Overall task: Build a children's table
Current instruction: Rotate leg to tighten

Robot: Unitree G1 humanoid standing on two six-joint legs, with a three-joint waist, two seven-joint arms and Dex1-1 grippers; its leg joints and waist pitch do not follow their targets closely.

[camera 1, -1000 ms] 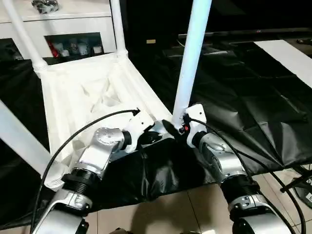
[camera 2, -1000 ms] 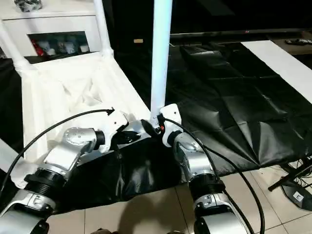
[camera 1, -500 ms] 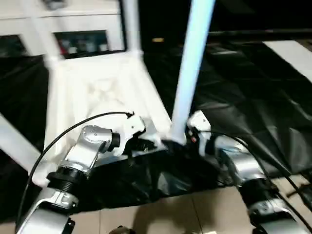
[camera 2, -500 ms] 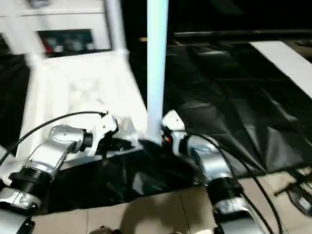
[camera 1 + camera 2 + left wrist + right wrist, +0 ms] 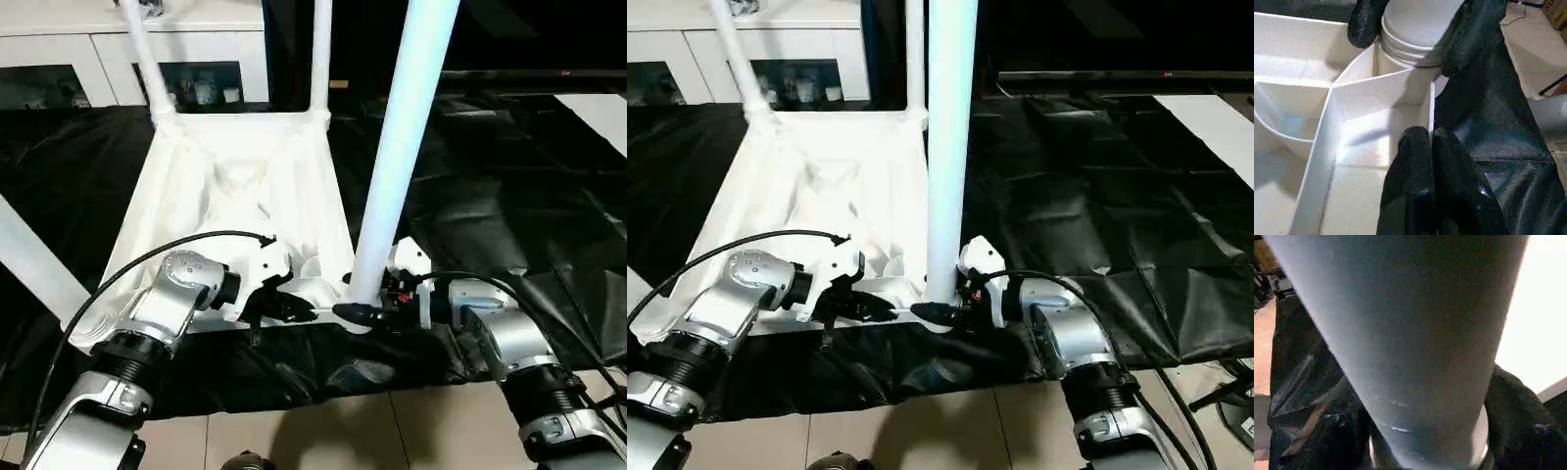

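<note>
Upturned white table top (image 5: 235, 186) lying on black sheet (image 5: 509, 196), legs pointing up. Near-corner leg (image 5: 397, 157) standing in its socket, base clasped between the two black fingers (image 5: 1364, 22) of right gripper (image 5: 1415, 29), one finger on each side. Left gripper (image 5: 1427, 147) closed on the top's rim beside that socket. White cabinet (image 5: 118, 49) behind. Tiled floor (image 5: 294, 431) in front.
</note>
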